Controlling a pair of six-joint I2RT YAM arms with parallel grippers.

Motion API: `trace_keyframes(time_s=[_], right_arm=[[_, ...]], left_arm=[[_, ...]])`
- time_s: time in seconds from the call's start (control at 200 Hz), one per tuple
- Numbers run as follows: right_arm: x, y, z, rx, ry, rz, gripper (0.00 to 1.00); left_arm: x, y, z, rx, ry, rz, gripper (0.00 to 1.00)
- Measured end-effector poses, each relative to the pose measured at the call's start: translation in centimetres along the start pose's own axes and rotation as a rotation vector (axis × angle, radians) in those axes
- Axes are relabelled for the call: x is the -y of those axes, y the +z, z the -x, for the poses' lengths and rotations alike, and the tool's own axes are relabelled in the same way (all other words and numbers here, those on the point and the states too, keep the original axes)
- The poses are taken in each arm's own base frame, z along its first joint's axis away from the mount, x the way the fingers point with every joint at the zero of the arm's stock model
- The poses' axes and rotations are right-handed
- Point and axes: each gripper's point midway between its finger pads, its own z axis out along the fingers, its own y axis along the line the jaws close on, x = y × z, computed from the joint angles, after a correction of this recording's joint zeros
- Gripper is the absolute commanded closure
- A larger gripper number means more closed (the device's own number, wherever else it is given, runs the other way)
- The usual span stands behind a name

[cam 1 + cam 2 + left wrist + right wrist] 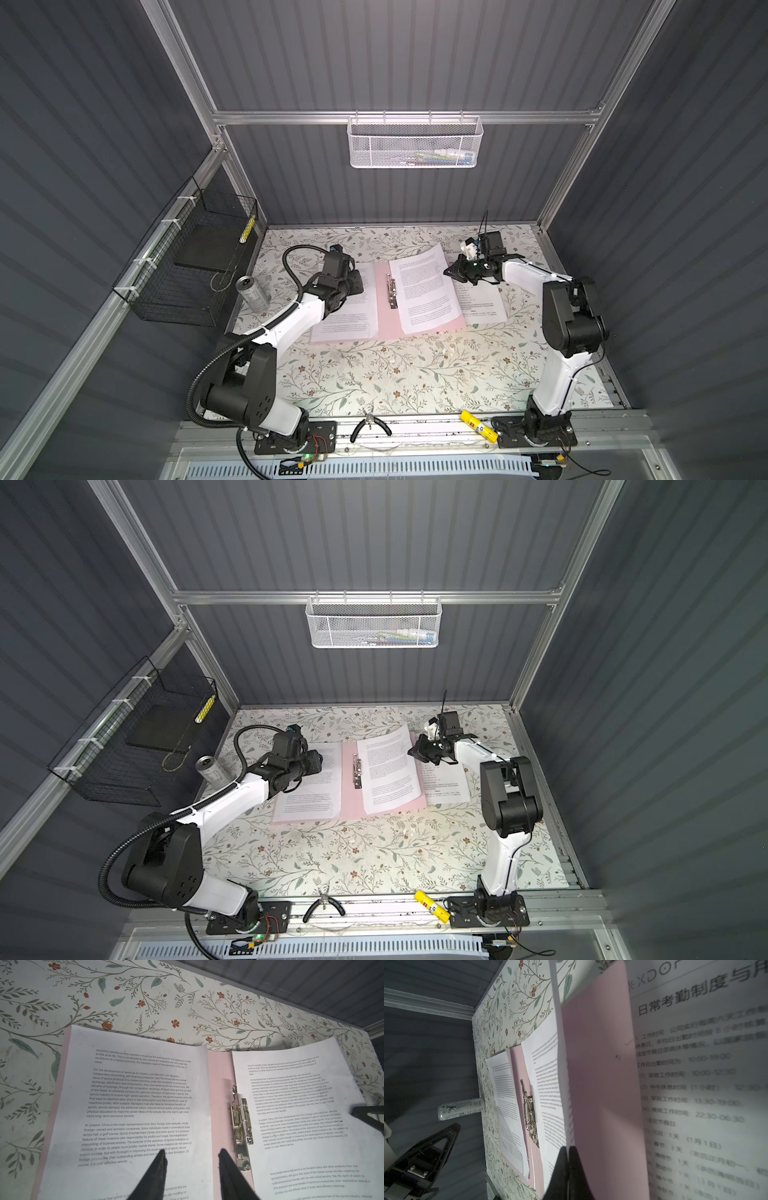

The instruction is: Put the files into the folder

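Printed files (424, 291) on open pink folder (384, 320)

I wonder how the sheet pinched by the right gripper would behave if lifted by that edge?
Probably floppy: the sheet bows between the right gripper and the folder. Likely very light, being one thin page. It may slip free, since the shut jaws pinch only its edge.

Same build on left arm (291, 322) and right arm (555, 386): glossy white shells on the long links, matte black housings at the joints. Black ribbed hose (192, 390) along the left arm; thin black cable (536, 271) down the right arm's white forearm. Black base plates (326, 430), screwed down, just off the tabletop's (374, 374) front edge. Black left hand (192, 1153) and right hand (568, 1150), with tapered wedge-shaped fingers (153, 1178), hollow triangular frames behind.
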Motion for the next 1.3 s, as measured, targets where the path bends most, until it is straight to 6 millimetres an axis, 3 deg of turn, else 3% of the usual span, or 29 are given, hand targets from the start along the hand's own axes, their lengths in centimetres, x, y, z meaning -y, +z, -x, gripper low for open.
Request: trace_keyframes(time_s=[0.18,0.635,1.046,1.301], right_arm=[[0.6,0.4,-0.6,-0.004,0.043,-0.005,1.00],[-0.2,0.9,-0.7,0.009,0.060,0.002,1.00],[0.8,1.2,-1.2,0.021,0.073,-0.044,0.62],[0.8,0.1,-0.9,0.033,0.035,-0.092,0.47]], left_arm=[[-0.1,0.1,-0.2,-0.004,0.000,0.001,0.57],[0.0,0.1,-0.3,-0.008,0.000,-0.001,0.57],[-0.1,0.3,-0.4,-0.013,0.001,0.002,0.57],[-0.2,0.4,-0.6,-0.018,0.001,0.005,0.57]])
